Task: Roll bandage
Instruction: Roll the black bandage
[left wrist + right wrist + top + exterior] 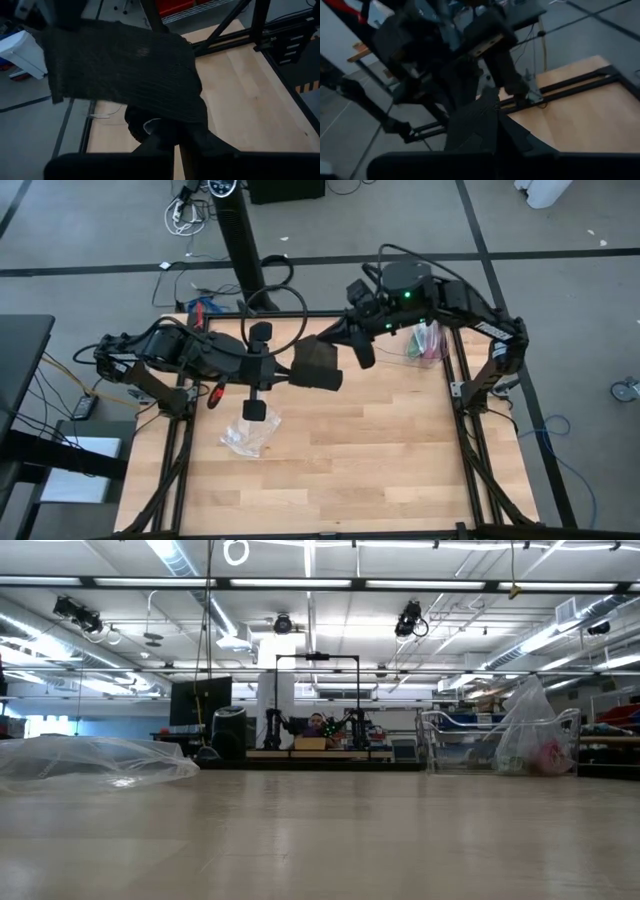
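Bandage (318,365) is hanging stretched in the air between the clenched left gripper (285,373) and right gripper (330,336), both grasping it; next, winding probably needs steady tension.

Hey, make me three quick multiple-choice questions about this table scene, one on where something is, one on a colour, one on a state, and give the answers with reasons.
1. Where is the bandage?
A. Flat on the table by the near edge
B. Held up above the table between the two grippers
C. Inside the clear plastic bag

2. What colour is the bandage?
A. White
B. Red
C. Dark charcoal-black

3. What is the right gripper doing?
A. Shut on the bandage's edge
B. Wide open over the clear plastic bag
C. Parked off the table

Answers:
1. B: the high view shows the fabric hanging between the left gripper and the right gripper, off the table.
2. C: the left wrist view shows dark fabric.
3. A: the right wrist view shows its fingers closed on the fabric's corner; the clear plastic bag lies apart.
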`<action>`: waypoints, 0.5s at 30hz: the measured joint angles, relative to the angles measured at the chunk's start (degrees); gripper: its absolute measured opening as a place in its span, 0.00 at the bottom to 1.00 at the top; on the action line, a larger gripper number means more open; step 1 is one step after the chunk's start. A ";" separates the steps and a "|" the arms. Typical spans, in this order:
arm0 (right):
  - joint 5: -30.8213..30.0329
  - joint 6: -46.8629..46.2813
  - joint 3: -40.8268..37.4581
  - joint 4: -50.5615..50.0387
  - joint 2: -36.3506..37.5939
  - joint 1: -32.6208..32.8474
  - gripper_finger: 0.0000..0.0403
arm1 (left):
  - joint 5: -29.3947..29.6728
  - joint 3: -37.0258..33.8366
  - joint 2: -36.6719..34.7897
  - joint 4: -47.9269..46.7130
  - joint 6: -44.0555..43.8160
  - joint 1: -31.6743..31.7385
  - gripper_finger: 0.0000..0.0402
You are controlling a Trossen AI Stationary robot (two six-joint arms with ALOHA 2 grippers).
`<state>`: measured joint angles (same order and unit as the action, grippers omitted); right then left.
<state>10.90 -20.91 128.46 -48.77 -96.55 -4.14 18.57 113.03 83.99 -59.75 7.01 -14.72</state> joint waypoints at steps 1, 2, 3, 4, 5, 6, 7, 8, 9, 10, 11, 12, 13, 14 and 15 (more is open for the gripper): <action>-0.57 0.00 0.00 -0.22 0.28 -0.10 0.01 | 0.00 0.00 0.00 -0.04 0.00 0.00 0.03; -0.97 0.02 0.00 -0.45 0.38 -0.15 0.01 | 0.00 0.00 0.00 -0.02 -0.11 -0.02 0.03; -1.34 0.02 0.00 -0.54 0.39 -0.19 0.01 | 0.00 0.00 0.00 -0.02 -0.20 -0.02 0.03; -1.87 0.02 0.00 -0.84 0.39 -0.18 0.01 | -0.01 0.00 0.00 -0.07 -0.42 -0.02 0.03; -2.21 0.00 0.00 -1.13 0.33 -0.15 0.01 | 0.00 0.00 0.00 -0.36 -0.88 -0.02 0.03; -2.23 0.00 0.00 -1.04 0.32 -0.13 0.01 | -0.02 0.00 0.00 -0.89 -1.36 -0.02 0.03; -2.24 0.00 0.00 -0.62 0.32 -0.11 0.01 | 0.00 0.00 0.00 -1.44 -1.82 -0.02 0.03; -2.24 -0.01 0.00 0.04 0.32 0.02 0.01 | 0.02 0.00 0.00 -2.01 -2.46 -0.02 0.03; -2.28 -0.02 0.00 0.73 0.32 0.34 0.01 | 0.11 0.00 0.00 -2.70 -2.85 -0.02 0.03; -2.27 0.00 0.00 1.48 0.32 0.58 0.01 | 0.16 0.02 0.00 -3.30 -3.29 -0.02 0.03; -2.12 0.00 0.00 2.18 0.32 0.88 0.01 | 0.25 0.02 0.00 -3.90 -4.08 -0.02 0.03; -1.96 -0.02 0.00 3.01 0.34 1.18 0.01 | 0.26 0.02 0.00 -4.26 -4.65 -0.02 0.03; -1.80 -0.06 0.00 3.77 0.49 1.59 0.01 | 0.24 0.02 0.00 -4.37 -5.49 -0.02 0.03; -1.64 -0.30 0.00 4.36 0.59 2.03 0.00 | 0.24 0.02 0.00 -4.37 -5.95 -0.02 0.03; -1.74 -0.43 0.00 4.90 0.77 2.44 0.00 | 0.24 0.02 0.00 -4.37 -6.24 -0.02 0.03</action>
<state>9.16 -21.34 128.46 -43.87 -95.78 -1.71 18.81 113.06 83.99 -64.12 0.76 -14.74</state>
